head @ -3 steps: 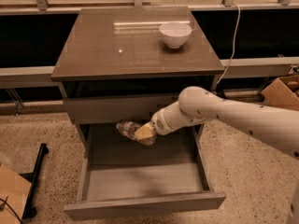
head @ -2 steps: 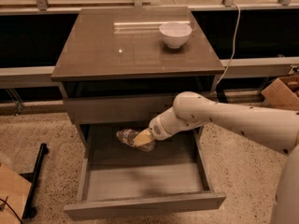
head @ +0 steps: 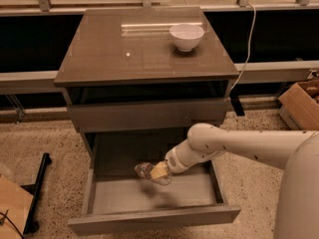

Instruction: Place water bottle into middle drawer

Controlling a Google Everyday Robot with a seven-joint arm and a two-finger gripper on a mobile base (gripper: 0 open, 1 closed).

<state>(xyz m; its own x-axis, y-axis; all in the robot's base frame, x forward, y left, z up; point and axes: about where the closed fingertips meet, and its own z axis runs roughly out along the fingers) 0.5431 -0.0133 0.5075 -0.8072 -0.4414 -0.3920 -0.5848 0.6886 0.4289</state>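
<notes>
The middle drawer [head: 154,219] is pulled out below the cabinet, its pale grey floor showing. The water bottle [head: 145,171] is a small clear crinkled bottle lying sideways. My gripper [head: 158,172] is shut on the water bottle and holds it over the back middle of the drawer, just above the floor. My white arm reaches in from the right. The bottle's cap end is hidden by the gripper.
A white bowl [head: 186,36] stands on the cabinet top [head: 124,54] at the back right. A closed flat drawer front [head: 149,114] sits above the open drawer. A cardboard box [head: 301,103] stands on the floor at the right. A black stand [head: 37,193] is at the left.
My gripper has moved down into the open drawer with the bottle, which now hangs lower, closer to the drawer floor.
</notes>
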